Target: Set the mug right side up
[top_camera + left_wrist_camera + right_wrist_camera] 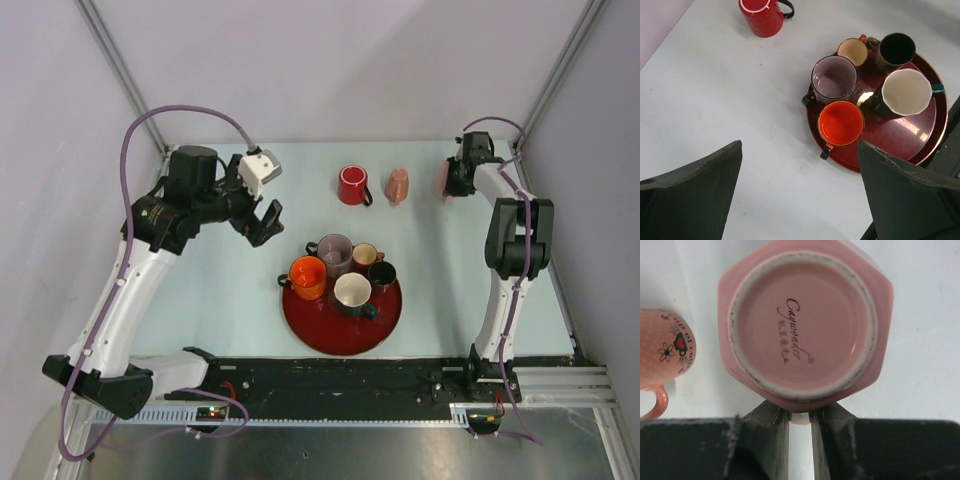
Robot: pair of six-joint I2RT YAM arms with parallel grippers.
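Pale blue table [230, 300] seen from above, with an arm at each side. At the left of the frame the left tool [268, 223] hangs over bare table, its jaws spread wide and nothing between them. Right of it, low in the centre, a round red tray [335, 338] carries five upright cups [352, 290]. Above the tray, near the back edge, a red mug [352, 185] stands upside down. Just right of it a peach mug [398, 186] lies on its side.

Further right, in the upper right of the frame, is the pink mug [802, 325], held by the right tool [800, 414]. The wrist view shows the mug's base facing the camera, maker's mark legible, so it is not yet right side up. The tool's fingers [771, 427] are drawn almost together, pinching a narrow pink part at the mug's lower edge, probably the handle. Whether the mug rests on the table or is lifted cannot be told.

The likely trouble is the hold. It is on one thin part, off to the side of a heavy body, so the mug may swivel or slip out as the wrist rolls it over. The peach mug lies just beside, at the left of the wrist view, and a wide swing could knock it. Setting the mug down tilted could tip it over again.
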